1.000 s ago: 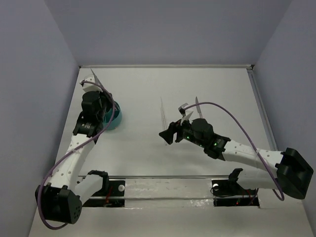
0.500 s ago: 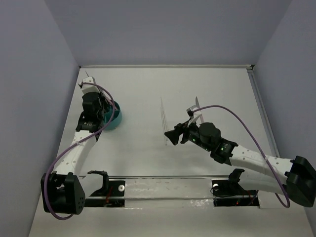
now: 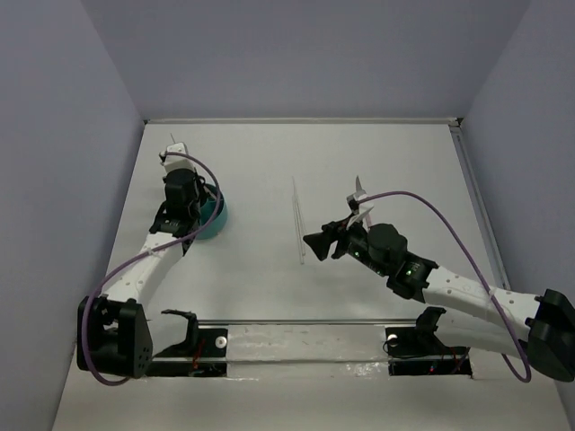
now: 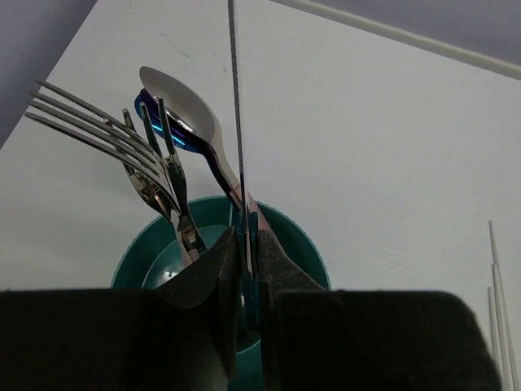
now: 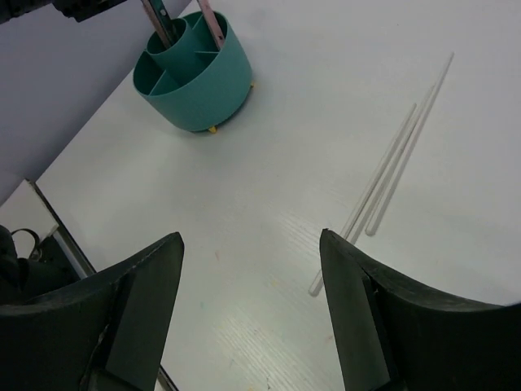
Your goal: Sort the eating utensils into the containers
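Teal cup [image 5: 203, 90] crowded with forks [image 4: 98, 130] and spoons [image 4: 183, 114]; left gripper [image 4: 247, 240] pinches thin utensil [image 4: 234, 98], right gripper [image 5: 251, 244] wide

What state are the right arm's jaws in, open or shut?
Open. In the right wrist view the right arm's two fingers stand wide apart, bare table showing between them, nothing gripped.

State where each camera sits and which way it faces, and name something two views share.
Top external: above and behind, looking down on the table; the left arm and right arm show, bases nearest.
Left wrist: on the left arm, looking along the left gripper, shut on a thin utensil over the teal cup.
Right wrist: on the right arm, looking down past the open right gripper at the white sticks.
Shared: the teal cup and white sticks appear in all three.
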